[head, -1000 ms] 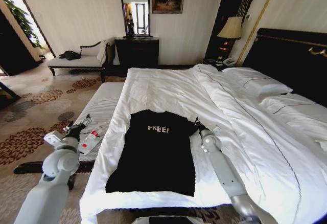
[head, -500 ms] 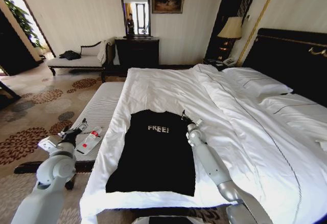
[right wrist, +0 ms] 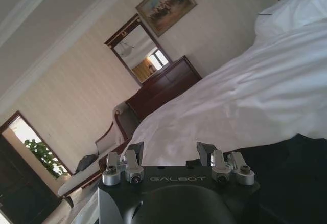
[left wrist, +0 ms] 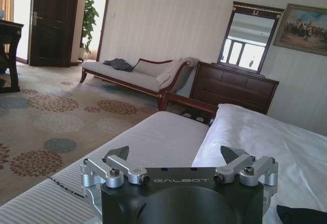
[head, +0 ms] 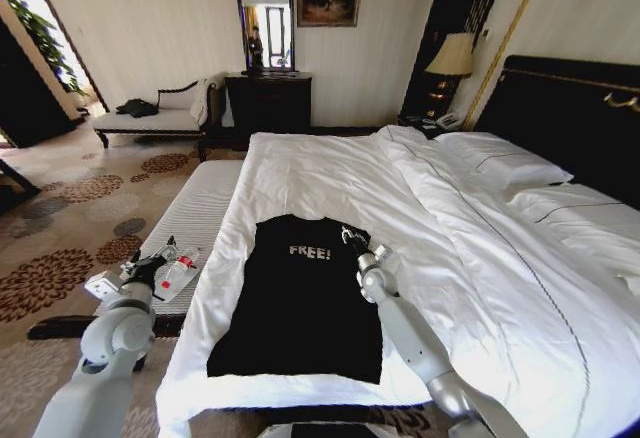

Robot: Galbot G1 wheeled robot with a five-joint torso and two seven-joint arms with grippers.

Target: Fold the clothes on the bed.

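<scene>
1. One black T-shirt (head: 303,298) lies flat on the near part of the bed (head: 330,173), on the white sheet; its "FREE!" lettering faces up, its long axis runs from the bed's foot edge toward the far end, collar farthest from the robot.
2. Right hand (head: 348,235): fingers apart and empty, poised over the shirt's upper right shoulder, beside the lettering. It is much the nearer hand; the fabric lies directly below it.
3. Left hand (head: 165,252): fingers apart and empty, held over the striped bench (head: 195,208) beside the bed, well apart from the shirt, which lies to its right.
4. Change from the earlier frames: the right hand has moved inward from the sheet at the shirt's right edge onto the shoulder; the left hand has shifted only slightly; the shirt's right sleeve is now folded inward, the rest of the shirt unmoved.
</scene>
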